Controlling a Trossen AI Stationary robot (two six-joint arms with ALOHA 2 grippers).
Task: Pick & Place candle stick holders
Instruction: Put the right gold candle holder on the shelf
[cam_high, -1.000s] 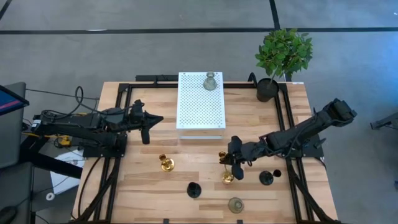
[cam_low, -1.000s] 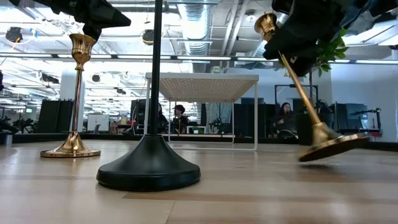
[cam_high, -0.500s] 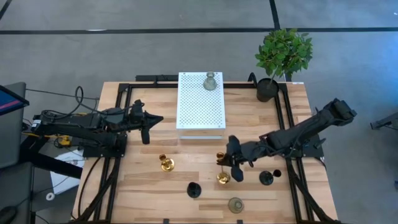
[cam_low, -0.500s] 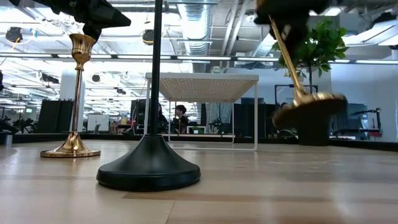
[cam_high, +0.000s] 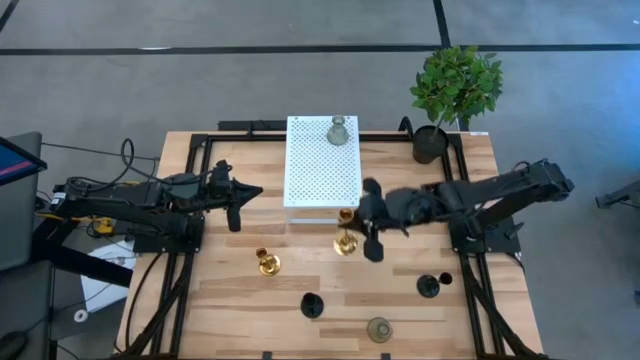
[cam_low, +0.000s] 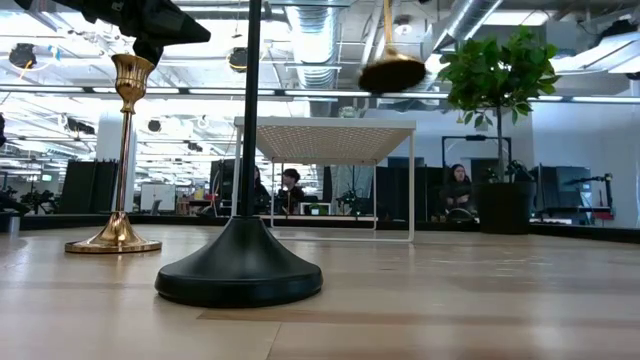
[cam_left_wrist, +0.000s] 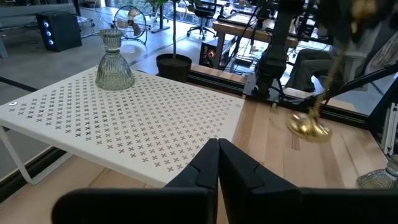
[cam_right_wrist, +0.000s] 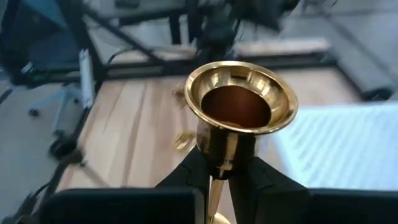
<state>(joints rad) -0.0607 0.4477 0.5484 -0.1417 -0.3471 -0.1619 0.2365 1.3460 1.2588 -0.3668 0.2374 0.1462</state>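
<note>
Currently the right gripper (cam_high: 368, 222) pinches a gold holder (cam_high: 346, 241) by its stem, upright, airborne just beside the white rack (cam_high: 322, 165). Left gripper (cam_high: 232, 205) waits pressed together, farther off.

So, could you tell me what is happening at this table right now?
The right gripper is shut on a gold candlestick holder and holds it in the air beside the white perforated stand, where a grey-green holder already sits. The left gripper waits shut on the other side of the stand. Another gold holder, two black ones and a grey-green one remain on the table.
</note>
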